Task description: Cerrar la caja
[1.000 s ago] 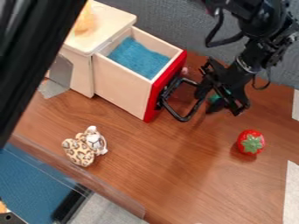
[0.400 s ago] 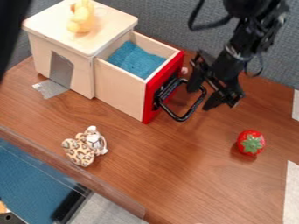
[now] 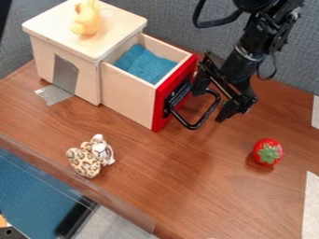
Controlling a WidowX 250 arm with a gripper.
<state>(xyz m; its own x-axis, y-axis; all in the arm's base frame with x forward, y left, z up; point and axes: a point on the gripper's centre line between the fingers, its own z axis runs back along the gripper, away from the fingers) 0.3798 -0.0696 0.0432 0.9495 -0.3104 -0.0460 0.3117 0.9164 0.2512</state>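
The black gripper [image 3: 213, 101] stands open at the right side of the drawer, one finger close to the red front [image 3: 163, 103] and the other farther right. Its fingers are near the outer part of the black handle [image 3: 198, 125]; I cannot tell whether they touch it. The wooden drawer [image 3: 128, 95] is pulled out of the box [image 3: 87, 79], with a blue cloth [image 3: 146, 64] inside.
A yellow toy [image 3: 86, 18] sits on the box's top. On the table [image 3: 168, 186] lie a leopard-print plush toy [image 3: 90, 156] toward the lower left and a red strawberry-like toy [image 3: 267, 152] on the right. A grey wall [image 3: 168, 23] rises behind.
The gripper has moved left, closer to the red drawer front. A large black shape at the upper left has mostly left the view, uncovering the box. The drawer shows no visible movement.
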